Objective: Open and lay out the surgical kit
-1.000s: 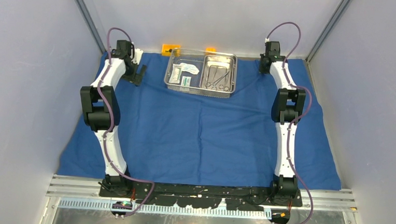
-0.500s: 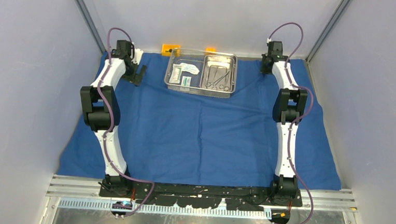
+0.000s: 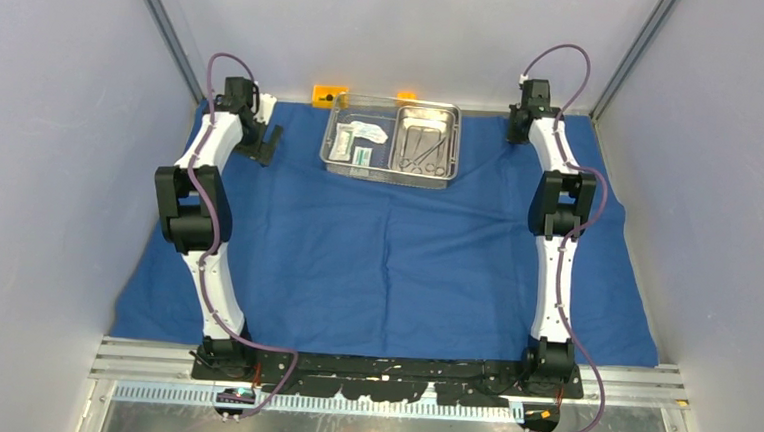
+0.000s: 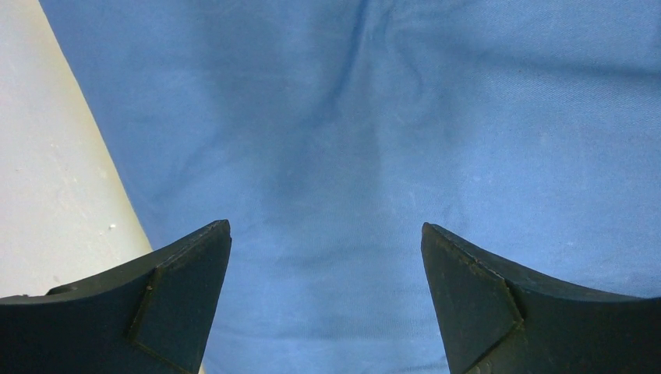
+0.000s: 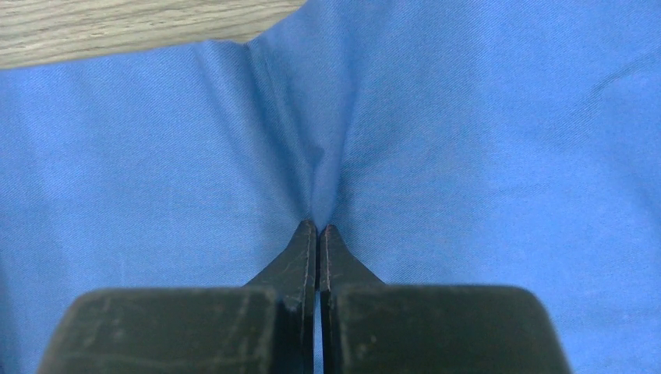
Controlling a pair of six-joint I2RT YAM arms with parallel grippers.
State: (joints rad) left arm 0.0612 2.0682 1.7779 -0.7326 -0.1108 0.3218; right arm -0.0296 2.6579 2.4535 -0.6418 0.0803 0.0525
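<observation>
1. Left pincer stands apart above the cloth, at its far-left corner.
2. Right pincer is clamped on a cloth fold, far-right.
3. Basket sits far-centre on the cloth, holding the tray and packets.

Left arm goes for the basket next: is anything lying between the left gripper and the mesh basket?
Nothing visible. Only bare blue cloth lies between the open left gripper and the mesh basket; the right gripper is shut on a fold of the blue cloth beyond the basket's other side.

No text can be read — print on the packets is too small.
</observation>
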